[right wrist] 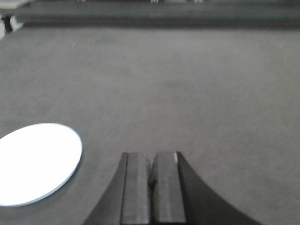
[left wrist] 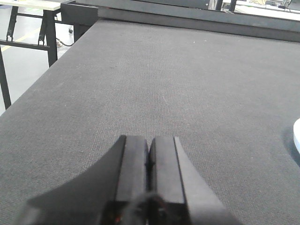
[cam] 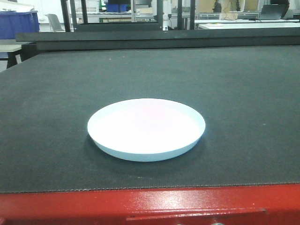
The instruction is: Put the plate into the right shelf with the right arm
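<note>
The white round plate [cam: 146,129] lies flat on the dark mat near the table's front edge. It shows at the lower left of the right wrist view [right wrist: 35,161], and a sliver of its rim shows at the right edge of the left wrist view [left wrist: 296,136]. My right gripper [right wrist: 151,157] is shut and empty, above the mat to the right of the plate. My left gripper [left wrist: 149,140] is shut and empty, above the mat to the left of the plate. Neither gripper shows in the front view. The steel shelf with long rails is out of view.
The dark mat [cam: 243,93] covers a red-framed table [cam: 93,206] with a raised dark ledge at its far edge [cam: 154,40]. A blue bin [cam: 18,23] and racks stand far behind. A black-legged table [left wrist: 28,28] stands off the left side.
</note>
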Controlling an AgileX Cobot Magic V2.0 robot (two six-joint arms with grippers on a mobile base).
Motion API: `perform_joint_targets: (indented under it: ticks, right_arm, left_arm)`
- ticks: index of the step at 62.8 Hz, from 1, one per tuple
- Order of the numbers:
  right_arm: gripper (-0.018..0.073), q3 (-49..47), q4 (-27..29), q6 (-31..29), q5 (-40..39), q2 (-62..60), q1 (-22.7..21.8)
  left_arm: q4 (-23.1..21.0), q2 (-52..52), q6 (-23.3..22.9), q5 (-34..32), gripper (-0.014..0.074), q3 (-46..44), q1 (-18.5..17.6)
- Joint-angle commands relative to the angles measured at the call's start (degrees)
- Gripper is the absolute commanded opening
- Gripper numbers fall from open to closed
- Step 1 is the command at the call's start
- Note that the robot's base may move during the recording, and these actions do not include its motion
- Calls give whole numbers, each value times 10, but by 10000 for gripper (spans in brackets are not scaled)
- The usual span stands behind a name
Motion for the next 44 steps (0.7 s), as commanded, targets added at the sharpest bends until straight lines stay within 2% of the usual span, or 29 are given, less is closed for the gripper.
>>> perform_joint_targets:
  ticks: [1,14,20,26,32,36,39,44]
  right_arm:
    - [57,-70,44,-10,2,79,0]
    - [57,-147,141,-48,21,221,2]
    - [90,-158,192,-85,22,278,24]
    - [224,-159,240,-114,9,342,67]
    - [451,-159,247,-134,-16,406,126]
    - [564,-159,247,-134,-33,448,151]
    - [603,-160,247,-134,-40,481,163]
    - [615,-168,247,-134,-41,529,174]
  left_arm:
    - [-1,-2,-3,-49,-47,6,-4]
    - [-1,-2,-3,-49,-47,6,-4]
    - [-1,-2,-3,-49,-47,6,-4]
    - [-1,-2,-3,-49,-47,6,-4]
    - [-1,-2,-3,-49,-47,6,-4]
    - [-1,-2,-3,-49,-47,6,-4]
    - [-1,-2,-3,-49,-47,6,-4]
    - [-1,-2,-3,-49,-47,6,-4]
